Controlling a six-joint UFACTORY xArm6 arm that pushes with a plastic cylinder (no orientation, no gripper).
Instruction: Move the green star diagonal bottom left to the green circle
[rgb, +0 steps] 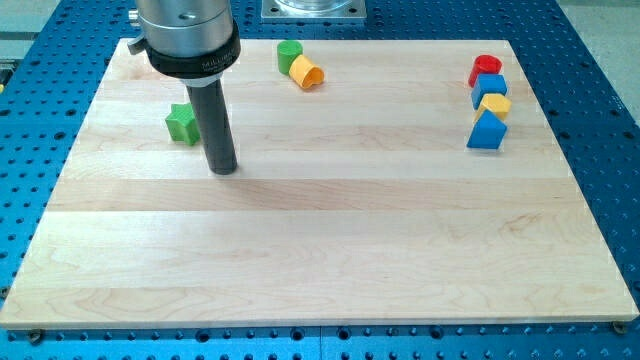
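The green star lies on the wooden board at the view's upper left. The green circle sits near the top edge, touching a yellow block at its lower right. My tip rests on the board just to the right of and slightly below the green star; the rod's shaft hides the star's right edge. The star is well to the left of and below the circle.
At the view's upper right stands a tight column of blocks: a red one, a blue one, a small yellow one and a blue triangle-like one. The board lies on a blue perforated table.
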